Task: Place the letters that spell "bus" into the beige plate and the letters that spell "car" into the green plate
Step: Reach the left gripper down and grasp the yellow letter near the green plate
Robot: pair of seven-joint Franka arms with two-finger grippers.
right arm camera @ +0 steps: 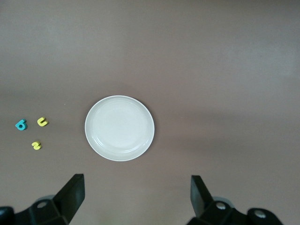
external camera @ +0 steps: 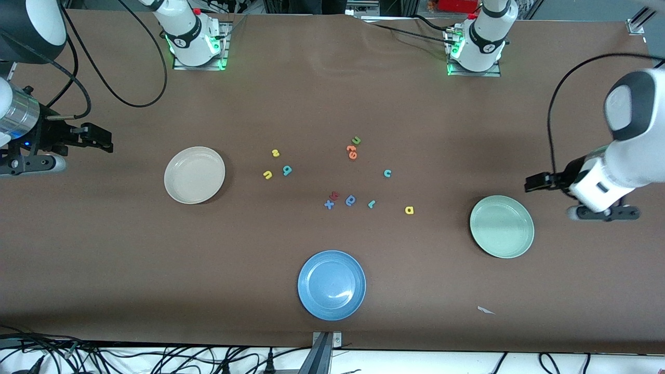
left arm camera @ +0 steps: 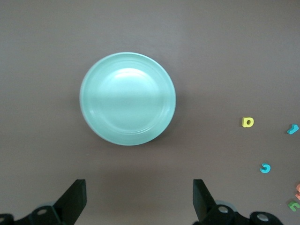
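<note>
The beige plate (external camera: pixel 194 175) (right arm camera: pixel 119 128) lies empty toward the right arm's end of the table. Beside it sit the yellow "s" (external camera: pixel 275 152) (right arm camera: pixel 36 146), yellow "u" (external camera: pixel 267 174) (right arm camera: pixel 42 122) and teal "b" (external camera: pixel 287 170) (right arm camera: pixel 21 125). The green plate (external camera: pixel 502 226) (left arm camera: pixel 127 98) lies empty toward the left arm's end. Between the plates are the teal "c" (external camera: pixel 387 173) (left arm camera: pixel 266 168), teal "r" (external camera: pixel 371 204) (left arm camera: pixel 293 129) and yellow "a" (external camera: pixel 409 210) (left arm camera: pixel 247 122). My right gripper (external camera: pixel 104 140) (right arm camera: pixel 137 185) hangs open beside the beige plate. My left gripper (external camera: pixel 535 183) (left arm camera: pixel 139 187) hangs open beside the green plate. Both hold nothing.
A blue plate (external camera: pixel 331 284) sits nearest the front camera at mid-table. A green "u" (external camera: pixel 356 140) and orange letters (external camera: pixel 351 151) lie nearer the bases. A dark red letter (external camera: pixel 334 196), blue "x" (external camera: pixel 329 204) and blue round-bowled letter (external camera: pixel 350 200) cluster beside the teal "r".
</note>
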